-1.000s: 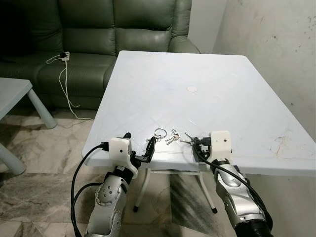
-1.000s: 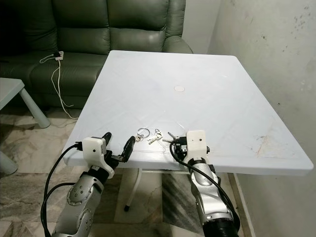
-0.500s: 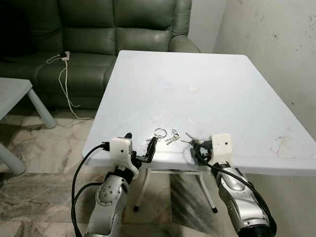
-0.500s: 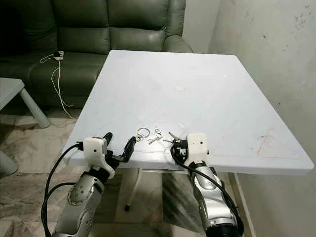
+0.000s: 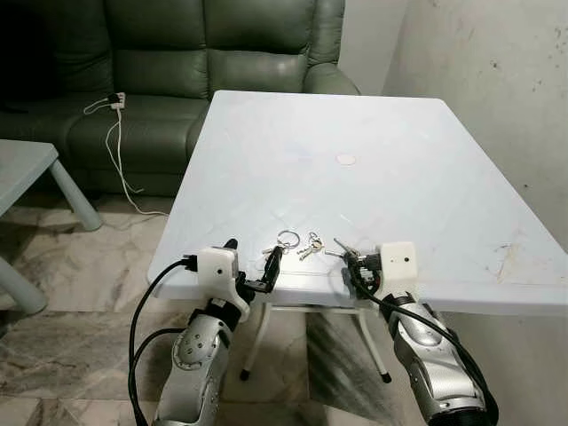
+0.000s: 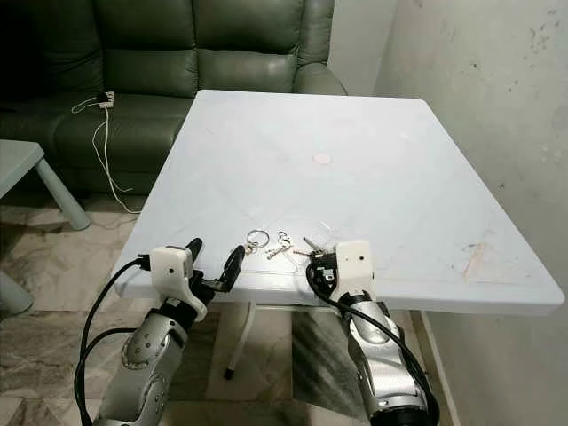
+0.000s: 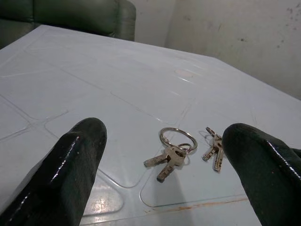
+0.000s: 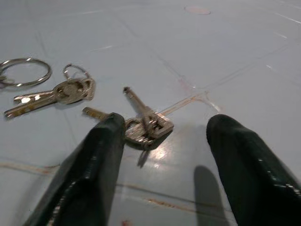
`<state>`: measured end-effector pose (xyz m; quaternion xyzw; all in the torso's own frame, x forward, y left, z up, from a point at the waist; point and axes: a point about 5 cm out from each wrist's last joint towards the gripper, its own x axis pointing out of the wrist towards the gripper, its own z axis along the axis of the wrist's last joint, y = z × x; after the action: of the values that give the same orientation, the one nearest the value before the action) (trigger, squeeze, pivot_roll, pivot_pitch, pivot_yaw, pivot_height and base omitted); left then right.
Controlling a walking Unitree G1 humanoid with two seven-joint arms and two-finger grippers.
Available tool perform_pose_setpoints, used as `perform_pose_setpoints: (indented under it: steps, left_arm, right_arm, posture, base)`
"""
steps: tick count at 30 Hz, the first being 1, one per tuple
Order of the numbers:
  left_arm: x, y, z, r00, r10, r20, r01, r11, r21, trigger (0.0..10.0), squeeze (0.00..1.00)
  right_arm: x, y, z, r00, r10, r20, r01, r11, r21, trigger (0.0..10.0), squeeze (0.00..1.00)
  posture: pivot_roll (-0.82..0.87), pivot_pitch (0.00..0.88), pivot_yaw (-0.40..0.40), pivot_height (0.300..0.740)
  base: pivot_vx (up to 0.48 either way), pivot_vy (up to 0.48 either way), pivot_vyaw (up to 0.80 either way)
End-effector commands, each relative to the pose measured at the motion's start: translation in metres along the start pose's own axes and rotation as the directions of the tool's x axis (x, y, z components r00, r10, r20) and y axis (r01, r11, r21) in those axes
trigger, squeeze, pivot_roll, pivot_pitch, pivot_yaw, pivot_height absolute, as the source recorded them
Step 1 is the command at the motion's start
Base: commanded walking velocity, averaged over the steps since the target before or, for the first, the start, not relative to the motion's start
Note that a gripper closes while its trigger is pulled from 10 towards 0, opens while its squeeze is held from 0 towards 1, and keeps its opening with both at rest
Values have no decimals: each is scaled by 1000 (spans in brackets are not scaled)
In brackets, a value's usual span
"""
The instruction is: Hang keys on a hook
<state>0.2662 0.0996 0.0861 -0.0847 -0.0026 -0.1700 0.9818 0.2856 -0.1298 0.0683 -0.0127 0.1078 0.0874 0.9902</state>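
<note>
Three small bunches of keys lie near the front edge of the white table: one on a large ring, a middle pair, and a right bunch. My left gripper is open at the table's edge, and the ringed keys lie just ahead of its fingers. My right gripper is also open. The right bunch lies on the table between its fingers, close against one of them. Neither gripper holds anything.
A dark green sofa stands behind the table with a white charger and cable draped over it. A pale side table is at the left and a stained wall at the right. A round white cap marks the tabletop's middle.
My right gripper has drawn back slightly toward the table's front edge. The left arm and the keys have stayed in place.
</note>
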Motion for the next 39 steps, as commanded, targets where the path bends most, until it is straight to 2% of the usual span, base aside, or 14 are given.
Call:
perform_pose_setpoints:
  steps: [1, 2, 3, 6, 8, 11, 12, 20, 21, 22, 29, 30, 33, 39]
  left_arm:
    - [3, -6, 4, 1000, -21, 12, 21, 1000, 0, 10000, 0]
    - [3, -6, 4, 1000, -20, 12, 20, 1000, 0, 10000, 0]
    - [3, -6, 4, 1000, -19, 13, 19, 1000, 0, 10000, 0]
    - [3, -6, 4, 1000, -18, 13, 18, 1000, -1, 10000, 0]
    - [3, -6, 4, 1000, -17, 13, 17, 1000, -1, 10000, 0]
    - [3, -6, 4, 1000, -14, 13, 14, 1000, -2, 10000, 0]
    - [3, -6, 4, 1000, -13, 13, 13, 1000, -2, 10000, 0]
    - [3, -5, 5, 1000, -5, 13, 5, 1000, -3, 10000, 0]
    - [3, -5, 5, 1000, -3, 14, 3, 1000, -3, 10000, 0]
    - [3, -5, 5, 1000, -2, 14, 2, 1000, -3, 10000, 0]
    - [3, -4, 5, 1000, 2, 14, -2, 1000, -2, 10000, 0]
    - [3, -4, 5, 1000, 2, 14, -2, 1000, -2, 10000, 0]
    - [3, -4, 5, 1000, 3, 13, -3, 1000, -2, 10000, 0]
    - [3, -4, 5, 1000, 5, 13, -5, 1000, -3, 10000, 0]
  right_arm:
    - [0, 0, 4, 1000, 3, 8, -2, 1000, -11, 3961, 0]
    - [1, 1, 3, 1000, 2, 0, -2, 1000, -7, 4941, 0]
    - [2, 2, 4, 1000, 9, 3, -9, 1000, -5, 7608, 0]
    - [2, 3, 5, 1000, 10, 5, -10, 1000, -5, 9647, 0]
    - [2, 4, 5, 1000, 10, 2, -10, 1000, -4, 10000, 0]
    - [3, 5, 5, 1000, 9, 2, -9, 1000, -2, 10000, 0]
    - [3, 6, 5, 1000, 9, 2, -9, 1000, 0, 9098, 0]
    - [8, 12, 7, 1000, 2, -4, -2, 1000, 9, 7333, 0]
    - [8, 13, 7, 1000, 1, -2, -1, 1000, 11, 4039, 0]
    - [9, 14, 7, 1000, -1, -4, 1, 1000, 11, 3333, 0]
    - [10, 15, 5, 1000, -11, -16, 12, 1000, 14, 2510, 0]
    - [11, 14, 4, 1000, -14, -27, 14, 1000, 14, 5686, 0]
    - [11, 14, 4, 999, -16, -28, 16, 1000, 15, 6353, 0]
    - [11, 13, 3, 999, -24, -31, 24, 1000, 8, 5294, 0]
  posture:
    - [20, 1, -69, 740]
    - [21, 0, -69, 740]
    - [21, 0, -69, 740]
    - [22, 2, -70, 740]
    - [22, 3, -71, 740]
    - [23, 8, -72, 740]
    - [24, 7, -73, 740]
    - [29, 13, -76, 740]
    - [30, 13, -76, 740]
    - [31, 13, -76, 740]
    - [32, 15, -76, 740]
    - [31, 15, -76, 740]
    - [31, 16, -76, 740]
    - [31, 15, -76, 740]
  base:
    - [0, 0, 0]
    - [0, 0, 0]
    - [0, 0, 0]
    - [0, 0, 0]
    - [0, 0, 0]
    - [0, 0, 0]
    - [0, 0, 0]
    - [0, 0, 0]
    - [0, 0, 0]
    - [0, 0, 0]
    - [0, 0, 0]
    - [0, 0, 0]
    - [0, 0, 0]
    - [0, 0, 0]
